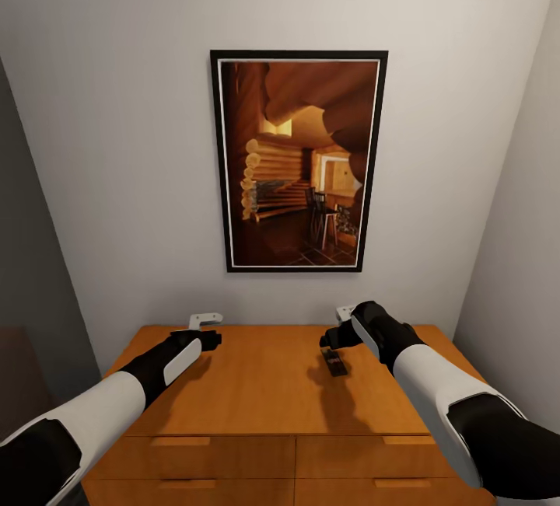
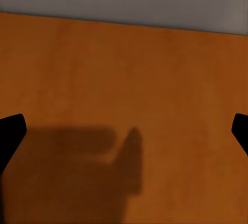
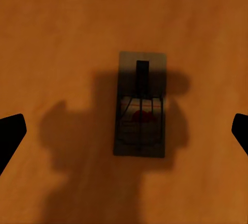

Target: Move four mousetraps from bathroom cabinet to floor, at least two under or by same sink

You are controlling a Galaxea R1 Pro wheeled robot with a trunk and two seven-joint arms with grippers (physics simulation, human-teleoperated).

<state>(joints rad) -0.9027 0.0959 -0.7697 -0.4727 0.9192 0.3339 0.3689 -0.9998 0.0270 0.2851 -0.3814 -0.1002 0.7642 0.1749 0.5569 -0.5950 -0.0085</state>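
Right, I've got the right gripper [image 3: 124, 131] hanging over a mousetrap [image 3: 140, 105] lying flat on the cabinet [image 1: 257, 389] top, at about one o'clock from the top's centre, fingers spread wide. My left gripper [image 2: 124, 131] hovers at ten o'clock, likewise released.

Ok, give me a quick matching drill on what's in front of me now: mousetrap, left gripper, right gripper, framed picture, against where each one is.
Things:
1. mousetrap
2. left gripper
3. right gripper
4. framed picture

Places:
A. on the wall above the cabinet
B. open over bare cabinet top
C. flat on the cabinet top, under a gripper
D. open above the mousetrap

Pairs: 1-C, 2-B, 3-D, 4-A
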